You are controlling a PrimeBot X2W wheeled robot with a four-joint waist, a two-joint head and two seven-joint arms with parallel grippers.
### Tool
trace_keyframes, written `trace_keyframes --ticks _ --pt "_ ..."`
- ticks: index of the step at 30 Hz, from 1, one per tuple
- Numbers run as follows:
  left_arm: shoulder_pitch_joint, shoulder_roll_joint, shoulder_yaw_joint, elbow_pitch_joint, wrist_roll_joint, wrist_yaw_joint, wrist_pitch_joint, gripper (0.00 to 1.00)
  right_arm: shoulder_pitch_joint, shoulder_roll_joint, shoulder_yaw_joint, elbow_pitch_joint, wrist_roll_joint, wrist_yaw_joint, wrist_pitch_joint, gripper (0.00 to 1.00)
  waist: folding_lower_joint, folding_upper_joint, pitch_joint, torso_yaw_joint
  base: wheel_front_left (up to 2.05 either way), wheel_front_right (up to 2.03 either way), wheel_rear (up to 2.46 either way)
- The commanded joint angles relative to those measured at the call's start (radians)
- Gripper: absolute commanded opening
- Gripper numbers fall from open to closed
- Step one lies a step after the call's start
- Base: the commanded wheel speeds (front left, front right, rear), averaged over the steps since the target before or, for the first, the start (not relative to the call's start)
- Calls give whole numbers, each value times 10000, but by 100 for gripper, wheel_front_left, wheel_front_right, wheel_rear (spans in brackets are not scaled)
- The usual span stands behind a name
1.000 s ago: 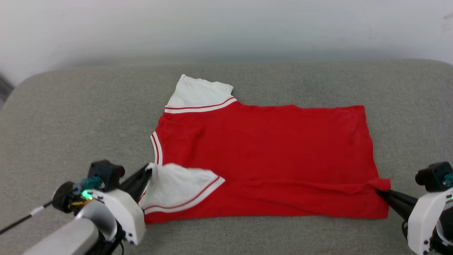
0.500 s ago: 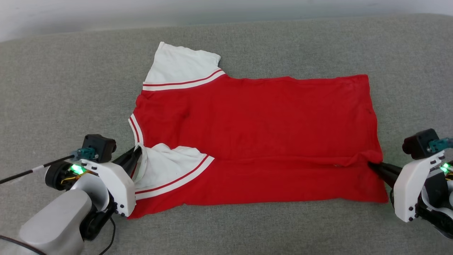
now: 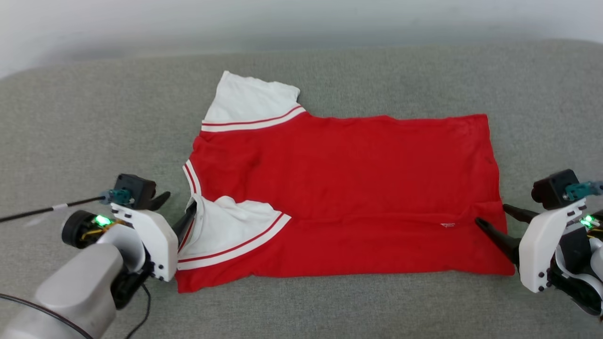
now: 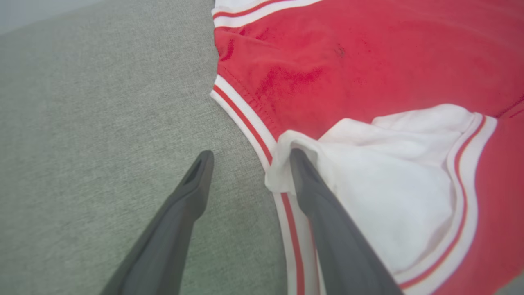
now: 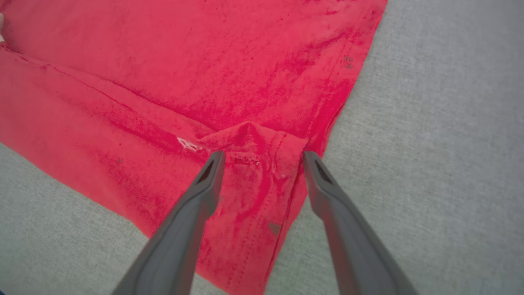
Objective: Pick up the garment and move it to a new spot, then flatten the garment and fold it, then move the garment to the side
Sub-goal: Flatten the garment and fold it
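Observation:
The red garment (image 3: 339, 188) lies spread on the grey padded surface (image 3: 94, 122), collar to the left and hem to the right. Its near long edge is folded over the body, and the near white sleeve (image 3: 231, 226) lies on the red cloth. No numerals show. My left gripper (image 3: 176, 205) is open at the collar; in the left wrist view the left gripper (image 4: 250, 153) has one finger on the white sleeve (image 4: 393, 192) and the other over bare padding. My right gripper (image 3: 491, 213) is open at the hem, and the right gripper (image 5: 264, 153) straddles a small raised pleat of the garment (image 5: 204, 61).
The far white sleeve (image 3: 249, 101) sticks out toward the back. A pale wall (image 3: 301, 19) rises behind the surface. A thin black cable (image 3: 47, 209) runs off left from my left wrist. Bare padding surrounds the garment on every side.
Both grippers have opened and let go of the garment, which now lies flat. The head camera has also shifted, so the whole picture moved.

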Motion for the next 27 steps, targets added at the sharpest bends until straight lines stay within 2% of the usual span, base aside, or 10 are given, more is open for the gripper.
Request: trace_keyframes --ticks 1,9,16,19,21,27 --pt "-257 164 -20 -27 77 -54 82 100 235 -88 -99 -155 73 -4 -160 100 -2 -1 -383 99 0 0 0" --pt "-884 1183 -149 -1114 96 -31 1591 100 916 -352 -709 -875 -103 -4 -330 100 -2 -1 -891 273 0 0 0" --pt "-1381 2085 -383 -2904 -932 -152 4841 100 1340 -196 -1194 -1249 -412 -4 -172 100 -2 -1 -969 353 0 0 0" --pt "-1391 2271 -445 -3561 -1773 -137 6356 100 1427 -93 -1357 -1358 -547 -4 -58 100 -2 -1 -961 350 0 0 0" --pt "-1548 2463 -608 -3895 -1893 -71 7112 100 1482 -10 -1412 -1436 -602 -4 6 100 -2 -1 -943 324 0 0 0" --pt "-1272 2309 -887 -4204 -2610 214 8430 100 1532 210 -1444 -1572 -656 -4 399 100 -2 -1 -818 149 0 0 0"
